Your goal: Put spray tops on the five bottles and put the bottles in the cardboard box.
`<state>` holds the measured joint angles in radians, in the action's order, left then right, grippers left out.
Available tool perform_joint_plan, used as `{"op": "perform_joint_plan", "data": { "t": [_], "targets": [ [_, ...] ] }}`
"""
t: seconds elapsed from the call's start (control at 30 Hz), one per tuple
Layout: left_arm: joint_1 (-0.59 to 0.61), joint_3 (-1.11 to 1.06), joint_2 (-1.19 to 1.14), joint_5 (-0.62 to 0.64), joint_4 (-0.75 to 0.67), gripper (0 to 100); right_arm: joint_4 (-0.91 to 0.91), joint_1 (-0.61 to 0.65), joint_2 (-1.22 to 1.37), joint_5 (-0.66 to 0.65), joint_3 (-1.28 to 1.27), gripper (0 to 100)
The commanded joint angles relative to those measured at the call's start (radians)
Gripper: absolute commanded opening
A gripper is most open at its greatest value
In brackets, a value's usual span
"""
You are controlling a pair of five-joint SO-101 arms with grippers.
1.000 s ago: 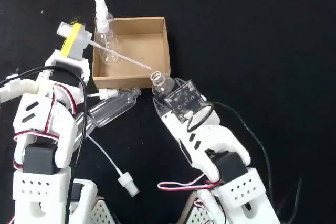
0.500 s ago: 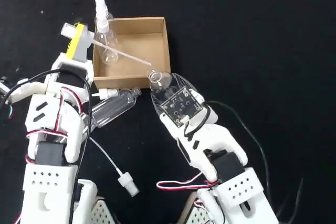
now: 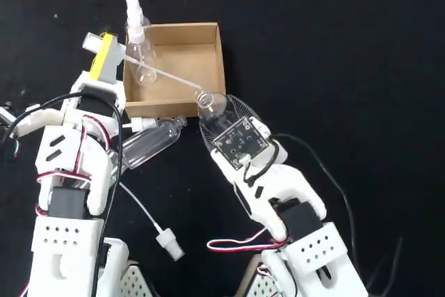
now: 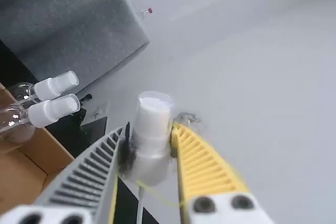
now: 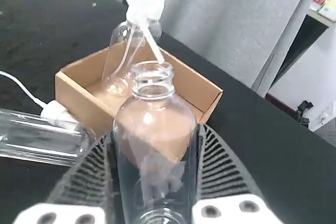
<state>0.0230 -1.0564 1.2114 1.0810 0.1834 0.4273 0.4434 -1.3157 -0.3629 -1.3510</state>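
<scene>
At the left wall of the cardboard box [image 3: 221, 60], the left hand [image 4: 149, 135] is lifted above the tabletop [image 3: 334, 67] and grips a spray top [image 4: 153, 108] between its two fingers. The thin tube [image 3: 167, 78] slants across the box and reaches the mouth of the open bottle [image 5: 152, 85]. The right hand [image 5: 155, 132] is closed on this bottle and holds it upright at the near right corner of the box. Two capped bottles [image 3: 139, 39] stand in the far left corner. A fourth bottle [image 3: 149, 142] lies beside the near wall, and a loose spray top [image 3: 169, 243] lies nearer. To the right of the box the black tabletop runs wide.

Prob. robot lab (black-draped table [image 3: 361, 53] w/ two arms [image 3: 69, 165]).
</scene>
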Motion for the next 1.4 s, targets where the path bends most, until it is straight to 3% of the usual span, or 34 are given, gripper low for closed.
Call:
{"op": "perform_joint_plan", "data": {
  "t": [0.0,0.43,0.93,1.37],
  "targets": [
    [-0.004,0.018,0.023,0.0,-0.025,3,-0.043,0.012,-0.025,-0.011,0.007,1.5],
    [-0.002,0.048,0.029,0.0,-0.026,3,-0.044,0.012,-0.016,-0.011,0.005,1.5],
    [0.001,-0.025,0.255,-0.002,0.025,3,-0.046,0.012,-0.024,-0.011,-0.002,1.5],
    [-0.001,-0.07,0.264,-0.044,0.018,3,-0.141,0.012,-0.024,-0.011,-0.03,1.5]
  ]
}}
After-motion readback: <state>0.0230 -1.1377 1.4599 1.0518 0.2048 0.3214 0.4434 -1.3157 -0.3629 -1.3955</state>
